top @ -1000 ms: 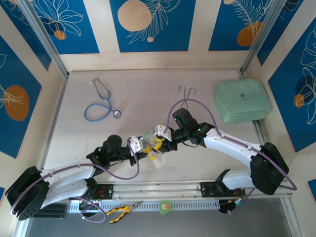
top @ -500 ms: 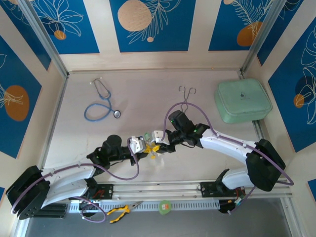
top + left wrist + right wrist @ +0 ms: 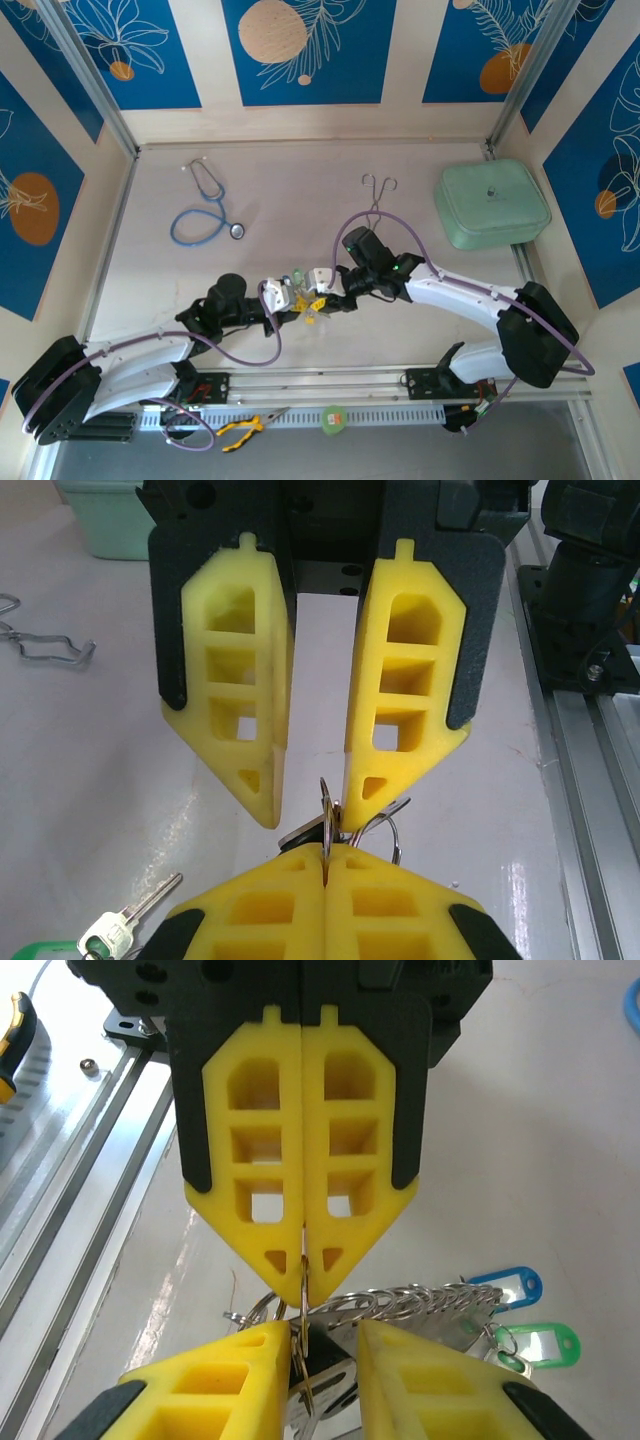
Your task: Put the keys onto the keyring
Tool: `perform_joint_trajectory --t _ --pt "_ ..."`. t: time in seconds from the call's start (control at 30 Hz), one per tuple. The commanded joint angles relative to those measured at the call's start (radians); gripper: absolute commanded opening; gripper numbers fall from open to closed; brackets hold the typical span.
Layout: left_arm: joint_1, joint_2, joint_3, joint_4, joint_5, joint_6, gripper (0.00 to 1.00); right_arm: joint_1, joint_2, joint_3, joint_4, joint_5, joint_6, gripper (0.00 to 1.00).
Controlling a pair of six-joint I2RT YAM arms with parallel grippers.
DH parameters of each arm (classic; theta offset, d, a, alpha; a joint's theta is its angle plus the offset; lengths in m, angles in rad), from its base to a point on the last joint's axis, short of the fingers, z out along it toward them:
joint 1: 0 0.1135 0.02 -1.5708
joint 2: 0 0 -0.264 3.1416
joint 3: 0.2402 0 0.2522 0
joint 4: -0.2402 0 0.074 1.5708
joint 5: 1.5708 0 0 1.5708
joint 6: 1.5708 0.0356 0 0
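L gripper (image 3: 303,1272) is fully closed, tips pinching the thin metal ring of the keyring (image 3: 400,1302) edge-on, well above the table (image 3: 290,190) at front-centre. R gripper (image 3: 322,1336) faces it tip to tip, fingers part-way apart w/ a clear gap. The ring runs through that gap, and a flat dark piece (image 3: 325,1385) sits btwn the R fingers too, poss. a key head, can't tell; no clamp visible on either. In the R wrist view the keyring's loops fan out to the right, w/ a blue tag (image 3: 503,1285) and a green tag (image 3: 540,1344) at their end, hanging in the air. In the L wrist view a silver key (image 3: 140,915) w/ a pale head hangs at lower left, beside the L fingers, not touching the tips. Top view: stethoscope (image 3: 205,205) back left, forceps (image 3: 378,188) back centre, mint case (image 3: 492,205) back right, all well apart from both grippers. Yellow-handled pliers (image 3: 248,428) and a green roll (image 3: 333,420) sit by the front rail btwn the arm bases.
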Motion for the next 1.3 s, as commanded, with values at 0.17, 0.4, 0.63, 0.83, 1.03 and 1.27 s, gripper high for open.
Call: perform_joint_trajectory --t 0.17,0.4,0.63,0.83,1.03,1.27 --pt "-0.011 -0.025 -0.005 0.039 0.042 0.020 0.00 0.009 0.002 -0.004 0.006 -0.032 -0.013 0.23" --pt "-0.013 -0.026 -0.011 0.066 0.039 0.012 0.00 0.012 0.014 -0.001 0.048 -0.061 0.011 0.13" --pt "-0.012 -0.026 -0.016 0.080 -0.003 -0.007 0.09 0.012 0.012 0.011 0.032 -0.084 0.021 0.00" --pt "-0.011 -0.136 0.030 -0.179 -0.084 0.000 0.38 0.013 0.003 0.059 -0.118 -0.015 -0.008 0.00" --pt "-0.011 -0.189 0.073 -0.344 -0.105 0.019 0.33 0.038 0.034 0.142 -0.250 0.078 -0.017 0.00" --pt "-0.012 -0.144 0.084 -0.283 -0.088 0.015 0.28 0.072 0.079 0.228 -0.316 0.121 0.011 0.00"
